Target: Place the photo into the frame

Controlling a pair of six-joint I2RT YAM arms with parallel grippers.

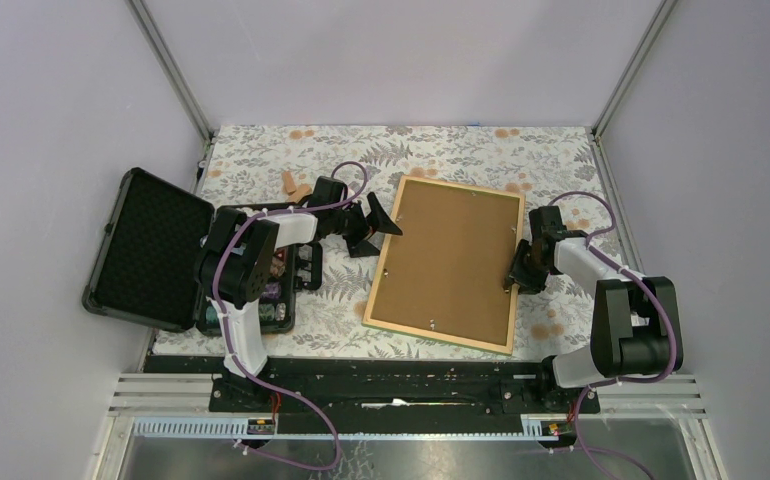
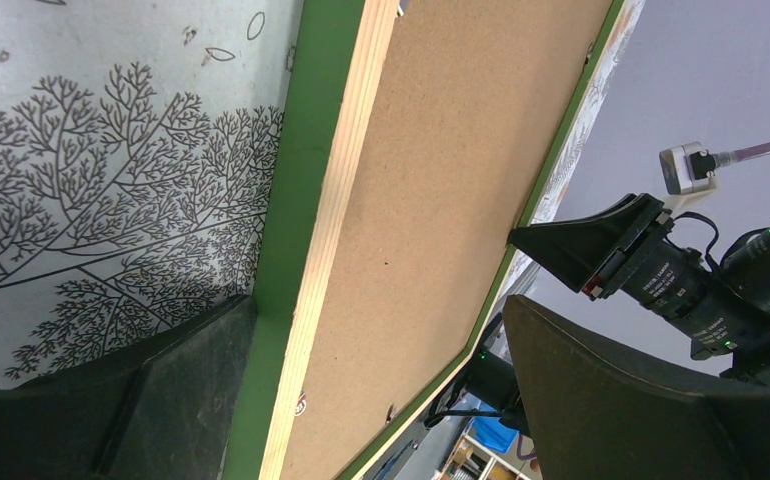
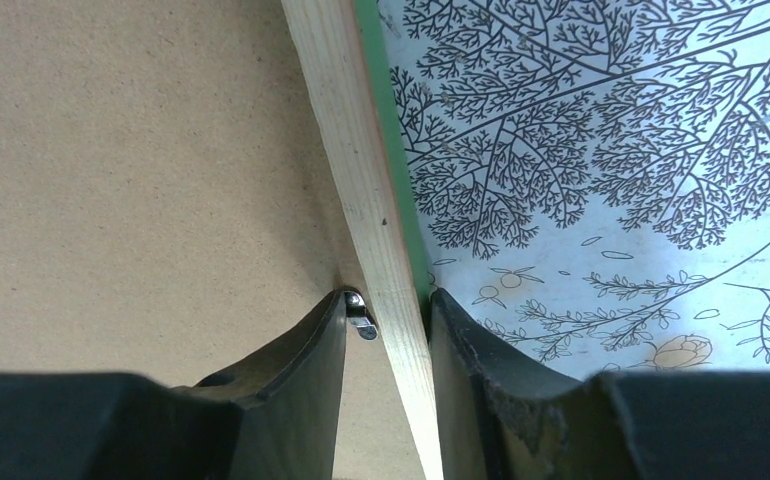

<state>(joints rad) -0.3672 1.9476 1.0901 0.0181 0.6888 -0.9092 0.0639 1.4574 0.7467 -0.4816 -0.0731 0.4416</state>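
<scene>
The frame (image 1: 373, 300) lies back-up on the floral table cover, its light wood rim around the brown backing board (image 1: 449, 260). The photo is not in view. My left gripper (image 1: 379, 222) is open at the frame's far left edge. In the left wrist view (image 2: 381, 300) one finger (image 2: 161, 390) is on the table side by the green face (image 2: 296, 200) and the other finger (image 2: 641, 400) is over the board. My right gripper (image 1: 514, 272) is shut on the frame's right rail (image 3: 386, 290), its fingers (image 3: 301, 370) beside a small metal tab (image 3: 359, 318).
An open black case (image 1: 151, 250) with poker chips (image 1: 279, 290) stands at the left, behind my left arm. Small tan pieces (image 1: 289, 182) lie at the back left. Grey enclosure walls and metal posts bound the table.
</scene>
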